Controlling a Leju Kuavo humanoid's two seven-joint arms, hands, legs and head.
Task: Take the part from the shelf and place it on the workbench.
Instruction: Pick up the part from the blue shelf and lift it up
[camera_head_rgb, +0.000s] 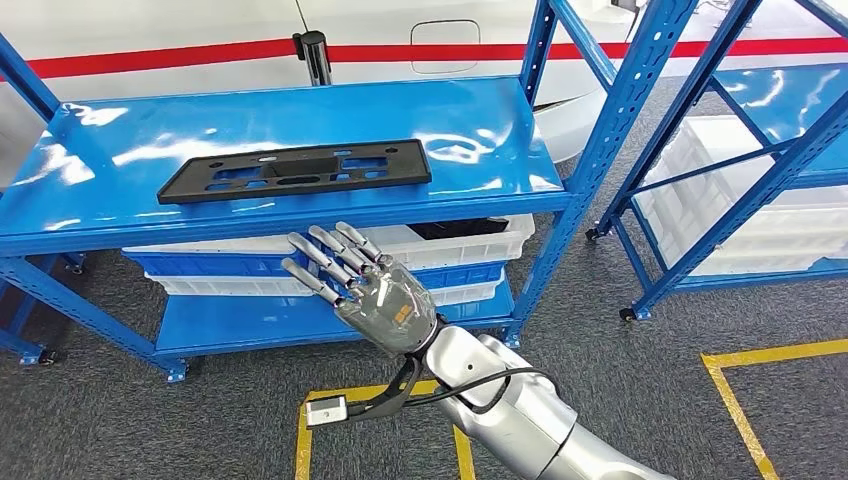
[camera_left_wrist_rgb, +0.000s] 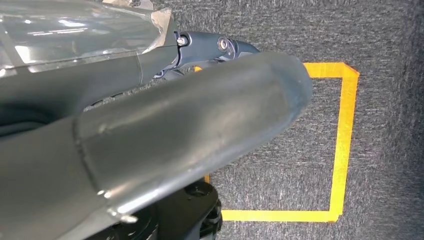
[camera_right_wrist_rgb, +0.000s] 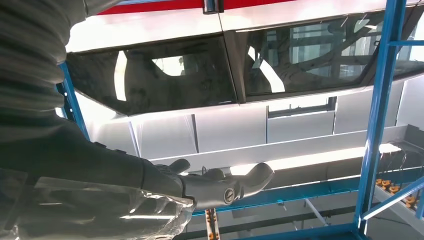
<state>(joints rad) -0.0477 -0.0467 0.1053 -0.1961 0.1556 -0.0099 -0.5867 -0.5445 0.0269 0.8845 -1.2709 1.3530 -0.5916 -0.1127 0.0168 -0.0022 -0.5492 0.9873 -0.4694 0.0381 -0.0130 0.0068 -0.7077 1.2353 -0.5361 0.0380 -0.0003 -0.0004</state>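
A: Where's the part rn?

B: You've got the black part (camera_head_rgb: 296, 170) lying flat on the top deck of the blue shelf (camera_head_rgb: 120, 150), long side running parallel w/ the front edge, nearer that front edge than the back. It sits roughly mid-deck, a bit toward the right post. Nothing's touching it.

A: And the right robot hand?

B: Your right robot hand (camera_head_rgb: 365, 288) is up in front of the shelf, below the deck's front edge, back of the hand toward the head cam, fingers (camera_head_rgb: 320, 250) spread and stretched toward the shelf. Holds nothing, well clear of the part. In the right wrist view the fingers (camera_right_wrist_rgb: 220, 186) lie straight out, nothing in them, w/ a white vehicle body and its dark windows behind.

A: Left one?

B: Left robot hand (camera_left_wrist_rgb: 150, 125) is seen close up in the left wrist view, thick grey thumb across the pic, over grey carpet (camera_left_wrist_rgb: 390, 125) and a yellow tape square (camera_left_wrist_rgb: 345, 150). Can't tell if it's open or closed; the fingers are mostly hidden.

A: Anything else around?

B: White crates (camera_head_rgb: 460, 245) on the lower deck under the part, some w/ blue bands. A 2nd blue rack (camera_head_rgb: 760, 170) stands to the right w/ white bins (camera_head_rgb: 720, 200). Yellow floor tape (camera_head_rgb: 740, 400) near the right arm.
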